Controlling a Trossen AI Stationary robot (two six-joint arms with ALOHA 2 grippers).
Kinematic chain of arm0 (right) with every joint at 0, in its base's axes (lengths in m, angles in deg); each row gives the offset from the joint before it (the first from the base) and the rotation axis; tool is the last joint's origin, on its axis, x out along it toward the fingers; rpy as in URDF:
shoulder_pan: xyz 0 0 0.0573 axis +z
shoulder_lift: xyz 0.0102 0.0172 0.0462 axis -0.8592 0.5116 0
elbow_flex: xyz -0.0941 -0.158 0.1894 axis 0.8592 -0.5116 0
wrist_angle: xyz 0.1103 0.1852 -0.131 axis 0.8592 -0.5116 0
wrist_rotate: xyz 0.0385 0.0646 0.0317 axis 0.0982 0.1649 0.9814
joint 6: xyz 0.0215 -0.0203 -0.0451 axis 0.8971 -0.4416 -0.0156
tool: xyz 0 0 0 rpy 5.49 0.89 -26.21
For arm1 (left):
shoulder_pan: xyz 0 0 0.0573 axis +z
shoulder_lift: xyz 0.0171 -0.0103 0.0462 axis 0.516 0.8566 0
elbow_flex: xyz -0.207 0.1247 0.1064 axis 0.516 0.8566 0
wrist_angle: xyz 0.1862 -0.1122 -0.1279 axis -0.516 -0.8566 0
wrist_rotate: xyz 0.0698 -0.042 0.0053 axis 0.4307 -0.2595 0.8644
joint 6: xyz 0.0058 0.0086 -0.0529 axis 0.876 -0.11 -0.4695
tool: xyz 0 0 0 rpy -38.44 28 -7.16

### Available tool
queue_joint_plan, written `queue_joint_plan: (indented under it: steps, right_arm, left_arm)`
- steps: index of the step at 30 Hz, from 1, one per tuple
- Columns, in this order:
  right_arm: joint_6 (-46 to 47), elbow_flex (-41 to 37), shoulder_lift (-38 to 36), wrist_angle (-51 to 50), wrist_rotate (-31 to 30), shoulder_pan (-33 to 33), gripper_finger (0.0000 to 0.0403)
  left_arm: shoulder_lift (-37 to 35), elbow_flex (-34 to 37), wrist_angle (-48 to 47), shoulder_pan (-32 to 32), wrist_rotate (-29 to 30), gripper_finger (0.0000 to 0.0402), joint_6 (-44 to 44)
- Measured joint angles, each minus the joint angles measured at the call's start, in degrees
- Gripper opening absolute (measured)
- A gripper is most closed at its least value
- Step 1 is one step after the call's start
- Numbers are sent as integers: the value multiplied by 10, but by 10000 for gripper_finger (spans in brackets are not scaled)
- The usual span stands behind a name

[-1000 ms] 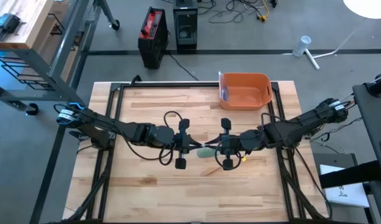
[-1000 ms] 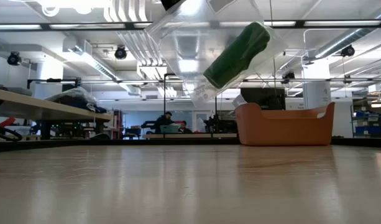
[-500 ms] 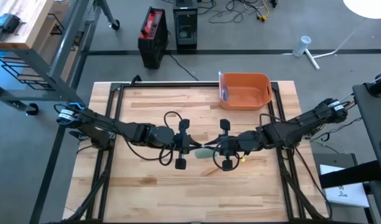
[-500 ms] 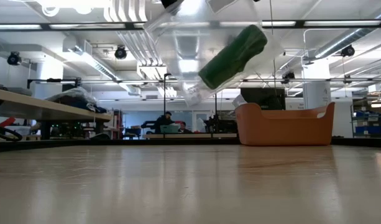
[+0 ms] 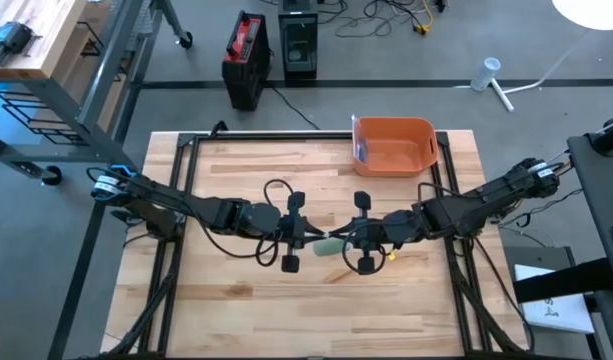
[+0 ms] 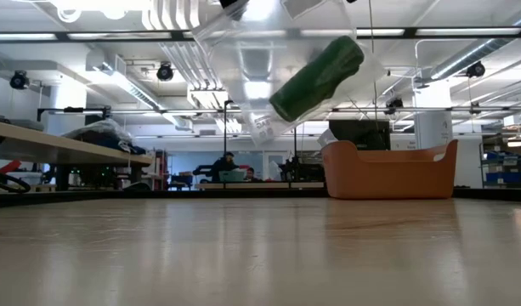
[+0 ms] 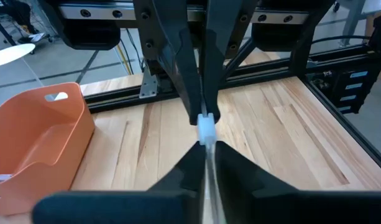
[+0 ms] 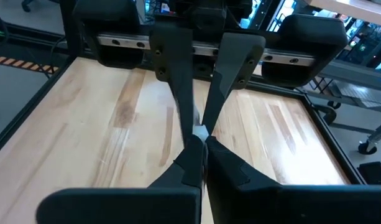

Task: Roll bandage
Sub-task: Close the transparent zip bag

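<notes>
Count: two arms, two grippers, one clear plastic bag containing one green bandage roll, and one orange bin on the counter.

Position: in the high view the left gripper and the right gripper face each other over the middle of the counter, tips close together. The bag with the bandage roll hangs between them, raised off the surface; the low view shows it well above the counter top, the roll tilted with its upper end toward the orange bin side. The bin stands at the far edge of the counter, apart from both grippers.

Gripper state: the left wrist view shows the left gripper's fingers drawn together, pinching a thin edge of clear plastic. The right wrist view shows the right gripper's fingers likewise drawn together on a thin edge of the bag. Each view also shows the opposite gripper clamped on the same film just beyond.

Materials: the bag is a glossy transparent film with a printed label near its lower corner. The roll is cylindrical and dark green. The bin is smooth orange plastic, rounded at the corners, with a handle cut-out. The counter is pale butcher-block wood in a black metal frame.
</notes>
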Motion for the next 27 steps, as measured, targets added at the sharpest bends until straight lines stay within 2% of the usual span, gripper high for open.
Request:
queue_joint_plan:
  steps: [9,14,19,27]
  right_arm:
    - [1,0,1,-8,0,0,1]
    - [1,-1,1,-5,0,0,0]
    - [1,-1,1,-3,0,0,0]
    - [7,-1,1,6,-4,0,0]
  left_arm:
    - [-2,0,28,0,2,138,-6]
    - [-2,0,35,1,32,175,-10]
    - [-2,0,27,1,31,176,-1]
    - [-1,0,9,0,31,132,16]
